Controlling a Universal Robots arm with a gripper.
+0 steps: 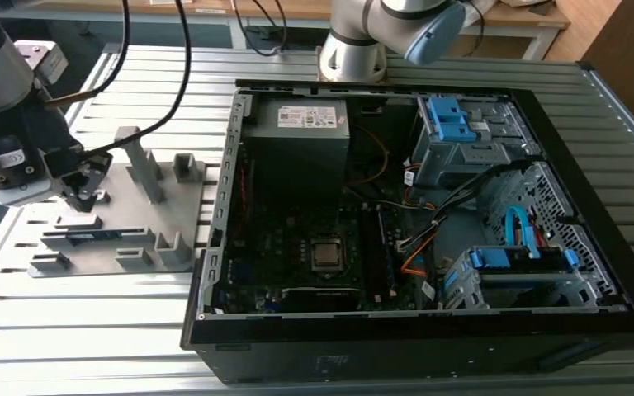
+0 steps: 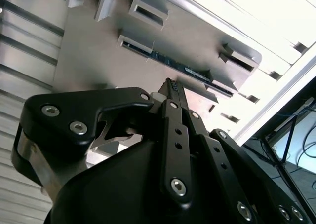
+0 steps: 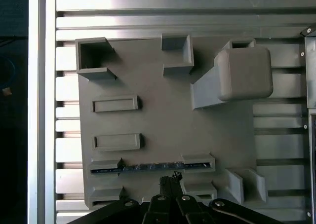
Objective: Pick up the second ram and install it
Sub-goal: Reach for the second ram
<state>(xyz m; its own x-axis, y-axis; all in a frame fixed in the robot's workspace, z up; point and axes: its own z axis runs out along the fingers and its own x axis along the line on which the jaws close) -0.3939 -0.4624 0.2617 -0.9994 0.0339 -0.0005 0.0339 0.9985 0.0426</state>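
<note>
Exterior view is showing the clenched, empty end effector hovering over the fixture, the ram sitting edgewise in its slot near 6 o'clock, lying 9-to-3.

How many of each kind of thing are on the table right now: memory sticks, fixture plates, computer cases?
memory stick, standing edge-on in the plate's holders: 1
grey fixture plate: 1
open computer case: 1
Total: 3
</note>
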